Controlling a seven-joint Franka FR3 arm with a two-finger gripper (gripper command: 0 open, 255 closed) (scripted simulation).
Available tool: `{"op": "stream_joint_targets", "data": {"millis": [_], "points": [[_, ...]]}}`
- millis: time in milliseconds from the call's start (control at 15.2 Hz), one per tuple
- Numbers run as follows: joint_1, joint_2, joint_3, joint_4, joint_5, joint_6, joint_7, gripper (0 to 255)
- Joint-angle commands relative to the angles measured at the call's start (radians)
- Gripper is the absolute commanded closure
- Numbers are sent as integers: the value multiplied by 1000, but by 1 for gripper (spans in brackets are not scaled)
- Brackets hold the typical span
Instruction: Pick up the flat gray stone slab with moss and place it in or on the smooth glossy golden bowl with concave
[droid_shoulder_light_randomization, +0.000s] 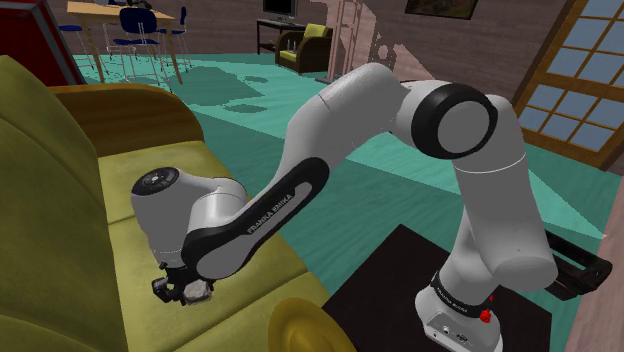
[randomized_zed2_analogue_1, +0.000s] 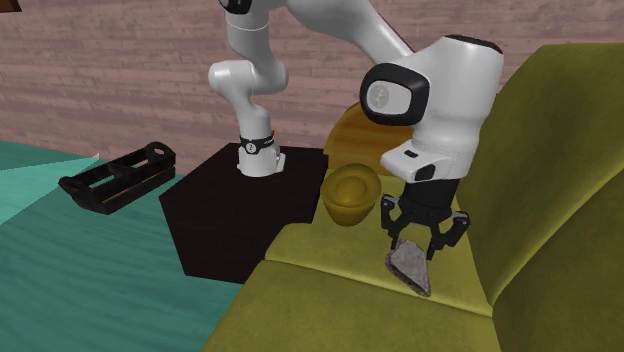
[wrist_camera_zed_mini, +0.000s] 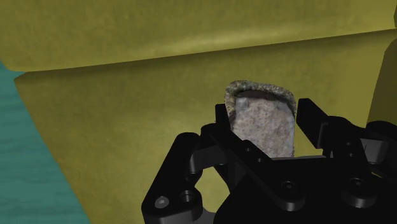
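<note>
While the white arm (droid_shoulder_light_randomization: 300, 190) bends low over the olive-yellow sofa (randomized_zed2_analogue_1: 330, 300), its black jaws pinch the flat grey speckled stone slab (randomized_zed2_analogue_1: 409, 266) by its two side edges. The slab hangs tilted in the lower middle of the second exterior view, its lower end close to the seat cushion; whether it touches I cannot tell. The glossy golden bowl (randomized_zed2_analogue_1: 350, 195) sits at the sofa's far end in that view, up and left of the slab and apart from it.
</note>
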Motion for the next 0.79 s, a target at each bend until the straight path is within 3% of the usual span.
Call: {"op": "stream_joint_targets", "data": {"millis": [0, 726], "points": [[-4, -18, 6, 1, 8, -19, -5, 255], [-18, -94, 29, 30, 46, -119, -31, 255]]}}
